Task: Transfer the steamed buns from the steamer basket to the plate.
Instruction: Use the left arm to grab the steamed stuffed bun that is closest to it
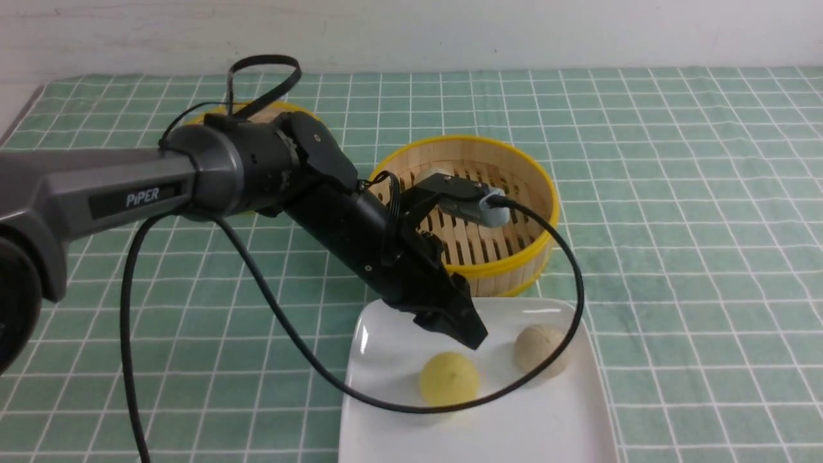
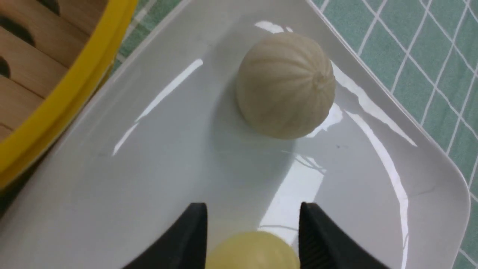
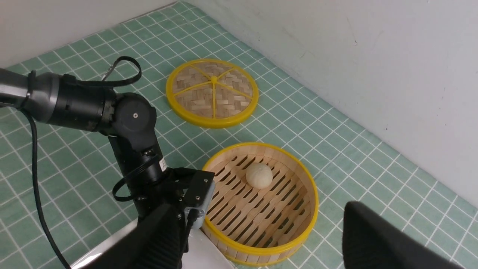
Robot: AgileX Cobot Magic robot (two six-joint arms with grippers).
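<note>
Where the buns lie: the pale yellow bun point(image 1: 449, 379) and a beige bun point(image 1: 541, 350) sit apart on the plate point(image 1: 559, 424); the third bun point(image 3: 258, 175) rests alone on the slatted floor of the steamer basket point(image 1: 508, 273).
Left pincer point(image 1: 468, 333): jaws spread and empty, hanging just above the yellow bun, which shows between them in the wrist view.
Right pincer point(image 3: 368, 239): both dark fingers show, spread wide.
Basket and plate: close together on the counter point(image 1: 675, 257), with the plate on the robot's side.
Lid point(image 3: 212, 93): flat on the counter to the left of the basket.
Risk, plate: a skewed lift could nudge the yellow bun and roll it across the glossy surface. The black cable point(image 1: 398, 404) loops low there and may sweep a bun as the arm swings.
Risk, basket: the tall wall could catch the fingers on a shallow approach.
</note>
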